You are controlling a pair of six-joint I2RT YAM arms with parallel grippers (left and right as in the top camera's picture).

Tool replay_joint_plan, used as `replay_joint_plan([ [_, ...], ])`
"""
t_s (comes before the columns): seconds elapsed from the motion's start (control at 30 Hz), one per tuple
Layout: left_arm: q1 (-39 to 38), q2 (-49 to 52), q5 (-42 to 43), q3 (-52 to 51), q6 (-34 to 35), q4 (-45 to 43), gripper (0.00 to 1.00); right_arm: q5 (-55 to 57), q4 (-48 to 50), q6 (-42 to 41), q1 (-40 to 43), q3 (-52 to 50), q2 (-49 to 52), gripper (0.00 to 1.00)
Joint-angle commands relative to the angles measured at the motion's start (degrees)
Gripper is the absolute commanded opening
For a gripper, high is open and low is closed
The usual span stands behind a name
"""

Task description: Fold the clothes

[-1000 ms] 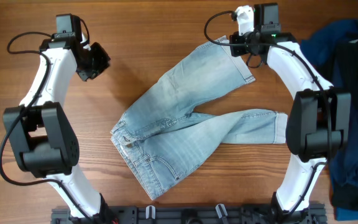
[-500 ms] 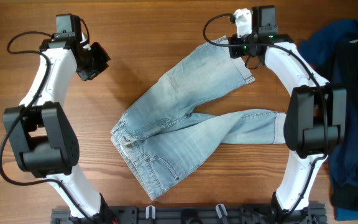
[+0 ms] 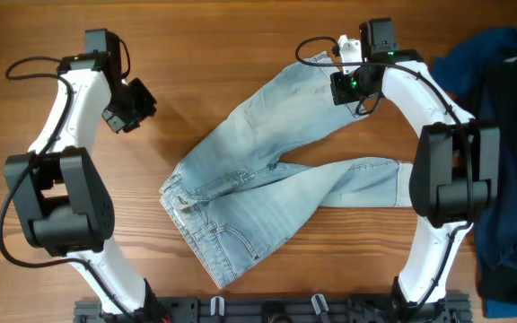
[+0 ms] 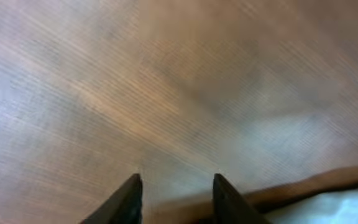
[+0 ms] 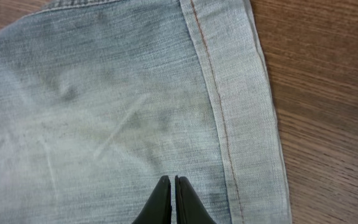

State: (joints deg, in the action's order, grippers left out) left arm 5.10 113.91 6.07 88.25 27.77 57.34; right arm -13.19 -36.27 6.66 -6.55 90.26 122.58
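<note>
Your right gripper (image 3: 348, 87) lowered and moved toward the front from the hem's back corner, now sits over upper leg of jeans (image 3: 276, 170), tips pinched together above denim in wrist view. Your left gripper (image 3: 131, 108) dropped a bit lower and swung, and its fingers (image 4: 129, 198) parted from nearly closed, over bare wood.

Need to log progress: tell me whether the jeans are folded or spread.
Spread. The jeans lie flat on the table, both legs splayed apart toward the right, the lower one partly doubled over near its end.
</note>
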Motion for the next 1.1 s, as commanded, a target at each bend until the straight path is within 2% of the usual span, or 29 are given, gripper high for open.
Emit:
replay_joint_plan([
  [0.0, 0.55, -0.09, 0.24, -0.26, -0.35, 2.58, 0.43, 0.37, 2.95, -0.63, 0.31, -3.87, 1.92, 0.04],
  [0.17, 1.99, -0.09, 0.28, -0.26, -0.55, 5.09, 0.47, 2.16, 8.83, -0.68, 0.35, -8.11, 3.26, 0.04],
  [0.2, 2.58, -0.09, 0.28, -0.26, -0.55, 5.84, 0.51, 3.15, 9.38, -0.66, 0.59, -9.05, 3.72, 0.04],
  [0.43, 3.69, -0.09, 0.52, -0.26, -0.55, 7.34, 0.59, 17.29, 5.60, -1.27, 4.59, -10.14, 5.46, 0.04],
  [0.53, 3.65, -0.09, 0.98, -0.26, -0.59, 8.57, 0.63, 19.65, 3.91, -3.23, 7.98, -10.14, 5.46, 0.04],
  [0.6, 3.65, -0.09, 1.73, -0.26, -1.29, 9.40, 0.71, 19.61, 2.84, -3.78, 10.60, -10.14, 5.46, 0.04],
  [0.67, 3.65, -0.09, 2.45, -0.28, -2.34, 9.88, 0.84, 18.88, 2.16, -3.87, 13.16, -10.14, 5.46, 0.04],
  [0.73, 3.65, -0.09, 2.80, -0.28, -2.27, 9.99, 0.87, 14.45, 2.21, -3.72, 15.50, -10.14, 5.46, 0.04],
  [0.77, 3.65, -0.09, 3.56, -0.28, -2.27, 9.90, 0.90, 11.85, 2.32, -3.58, 16.31, -10.14, 5.46, 0.04],
  [0.9, 3.63, -0.09, 15.02, -0.28, -2.29, 9.51, 0.89, 6.71, 2.32, -3.65, 17.35, -10.14, 5.46, 0.04],
  [1.07, 3.65, -0.09, 24.44, -2.73, -1.53, 5.31, 0.90, 6.67, 2.54, -3.65, 16.70, -10.14, 5.46, 0.04],
])
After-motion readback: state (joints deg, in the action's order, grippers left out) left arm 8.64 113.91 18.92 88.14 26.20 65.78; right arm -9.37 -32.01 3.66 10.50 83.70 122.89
